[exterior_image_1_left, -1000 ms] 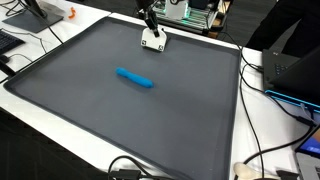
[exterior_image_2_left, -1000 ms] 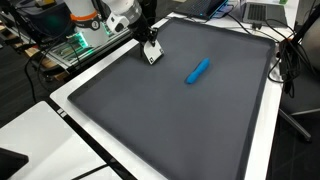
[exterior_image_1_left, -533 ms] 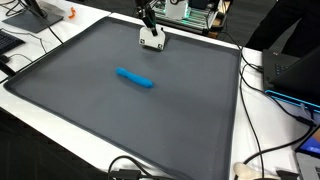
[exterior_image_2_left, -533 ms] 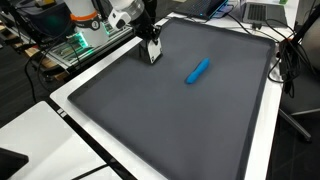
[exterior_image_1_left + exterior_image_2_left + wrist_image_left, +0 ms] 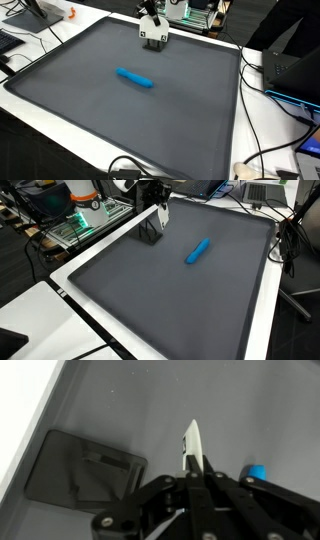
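The main risk, as I judge it, is the card [image 5: 191, 446] slipping. The pincer [image 5: 194, 480] is clamped on it, but only by its upper edge, so most of the card hangs free beyond the fingertips. A quick swing or a stop could pivot it in that narrow hold, or let it drop flat onto the mat [image 5: 100, 110]. The grip sits near the mat's far edge, with equipment and cables [image 5: 262, 75] not far off on the tabletop [image 5: 262, 140]. A card that fell and skidded might therefore end up off the mat among them. If the pincer came down while the card stood on edge, the card would meet the mat first and might bend or be levered out. The blue stick [image 5: 134, 77] lies well apart, near the middle of the mat, so I doubt it would be in the way.

The card is thin, flat and white. In the wrist view it shows edge-on as a narrow pale blade tapering to a point. In an exterior view [image 5: 153, 38] its broad face looks pale grey with some darker marks, too small to read. It hangs clear of the mat — a dark, squarish holder [image 5: 85, 465] lies apart from it on the surface below. It looks stiff and light.
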Available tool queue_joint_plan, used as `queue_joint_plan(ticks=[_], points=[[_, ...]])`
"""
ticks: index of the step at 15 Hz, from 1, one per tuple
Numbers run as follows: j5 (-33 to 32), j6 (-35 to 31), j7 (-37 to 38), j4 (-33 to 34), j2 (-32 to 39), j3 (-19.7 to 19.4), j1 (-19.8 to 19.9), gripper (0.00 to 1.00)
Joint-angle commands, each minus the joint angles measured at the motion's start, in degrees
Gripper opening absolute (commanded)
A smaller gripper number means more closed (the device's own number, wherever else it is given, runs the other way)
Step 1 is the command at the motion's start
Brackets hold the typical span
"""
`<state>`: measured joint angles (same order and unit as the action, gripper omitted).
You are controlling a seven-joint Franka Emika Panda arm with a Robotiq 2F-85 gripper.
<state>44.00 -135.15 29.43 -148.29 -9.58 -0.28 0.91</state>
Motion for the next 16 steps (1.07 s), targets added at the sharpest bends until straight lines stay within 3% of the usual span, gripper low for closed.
queue_joint_plan(ticks=[1, 5, 11, 16], points=[[-9.1, 10.7, 4.3, 7.5, 1.4, 1.0, 0.3, 0.01], [-17.9, 23.4, 4.9, 19.9, 7.1, 2.3, -1.1, 0.01], [-28.3, 34.9, 3.4, 39.4, 19.8, 5.3, -5.1, 0.01], [-37.6, 44.5, 0.3, 55.1, 30.9, 5.6, -9.2, 0.01]])
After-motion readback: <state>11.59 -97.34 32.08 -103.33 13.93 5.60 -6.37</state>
